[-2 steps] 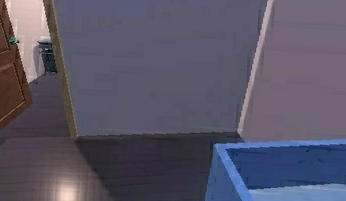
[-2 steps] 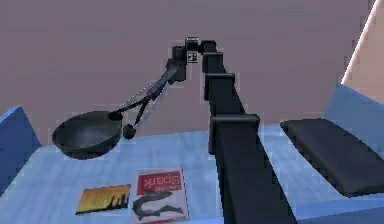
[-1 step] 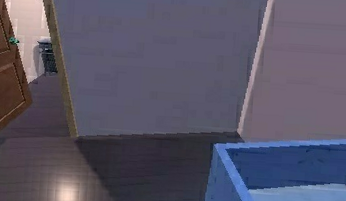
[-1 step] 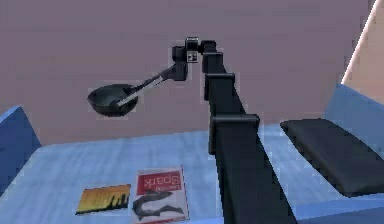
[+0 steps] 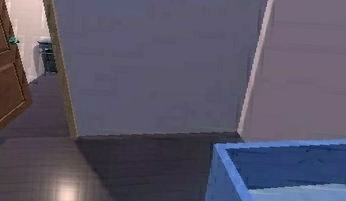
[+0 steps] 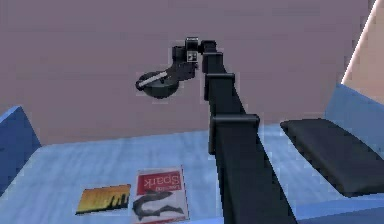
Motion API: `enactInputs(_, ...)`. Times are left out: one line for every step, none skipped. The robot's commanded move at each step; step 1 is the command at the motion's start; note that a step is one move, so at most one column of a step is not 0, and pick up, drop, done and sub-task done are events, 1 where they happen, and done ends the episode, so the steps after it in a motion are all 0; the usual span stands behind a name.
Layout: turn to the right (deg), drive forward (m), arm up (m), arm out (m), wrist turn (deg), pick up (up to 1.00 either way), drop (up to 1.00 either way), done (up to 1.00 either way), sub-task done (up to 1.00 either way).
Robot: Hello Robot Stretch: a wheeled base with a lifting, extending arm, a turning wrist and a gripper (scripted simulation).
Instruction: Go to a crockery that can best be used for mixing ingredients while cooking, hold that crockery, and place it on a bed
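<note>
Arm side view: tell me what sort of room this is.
Most likely a bedroom: a blue-framed bed with a pale blue cover, a dark pillow lying on it, and, in the forward view, a wooden door standing open.

A bed (image 6: 90, 160) with a pale blue sheet and raised blue boards at both ends carries a dark pillow (image 6: 335, 150) lying flat against the end at the arm side view's right. Near the bed's near edge lie a red-and-white magazine (image 6: 160, 192) with a dark figure on its cover and, just beside it toward the opposite end, a flat card (image 6: 105, 199) showing an orange-and-black picture. In the forward view, one blue corner of the bed stands on a dark floor (image 5: 127, 166).
</note>
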Motion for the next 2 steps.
enactInputs(0.0,0.00,0.00,0.00,36.0,0.00,0.00,0.00,0.00)
enactInputs(0.0,0.00,-0.16,0.00,0.0,0.00,0.00,0.00,0.00)
